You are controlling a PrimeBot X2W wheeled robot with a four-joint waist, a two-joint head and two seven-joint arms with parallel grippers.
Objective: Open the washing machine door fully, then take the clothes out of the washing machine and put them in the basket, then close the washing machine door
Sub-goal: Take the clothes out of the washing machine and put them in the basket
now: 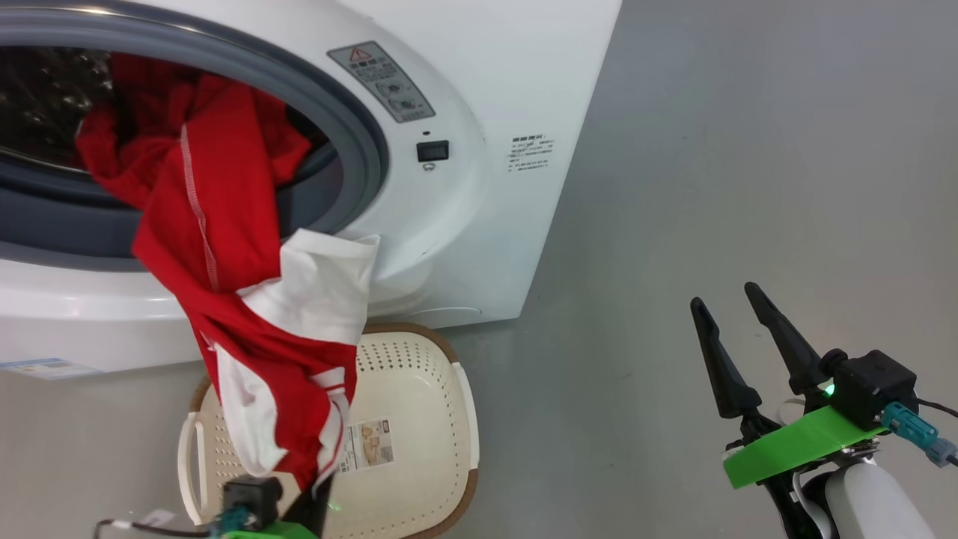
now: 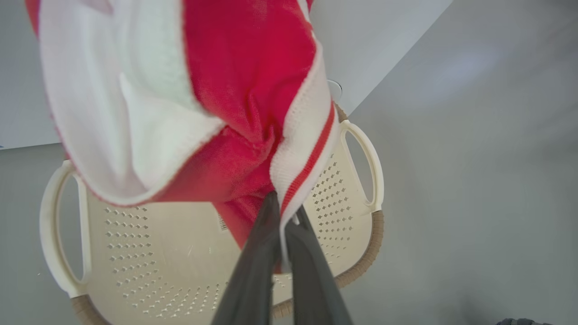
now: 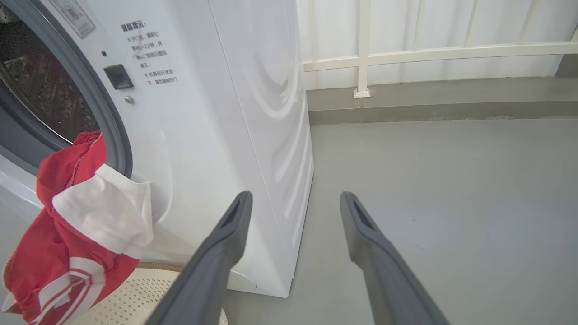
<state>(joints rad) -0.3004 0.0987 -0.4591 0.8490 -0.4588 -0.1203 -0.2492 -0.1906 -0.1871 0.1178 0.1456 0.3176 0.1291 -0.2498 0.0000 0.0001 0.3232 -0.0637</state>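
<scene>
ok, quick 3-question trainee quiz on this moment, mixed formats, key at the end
1. True or false: the left gripper is shut on the clothes, which hang out of the drum opening.
2. Relative to the washing machine, the basket stands: A) on top of it B) in front of it, below the hanging fabric C) behind it.
3. Fill in: the right gripper is ____ and holds nothing.
Key: 1 true; 2 B; 3 open.
</scene>
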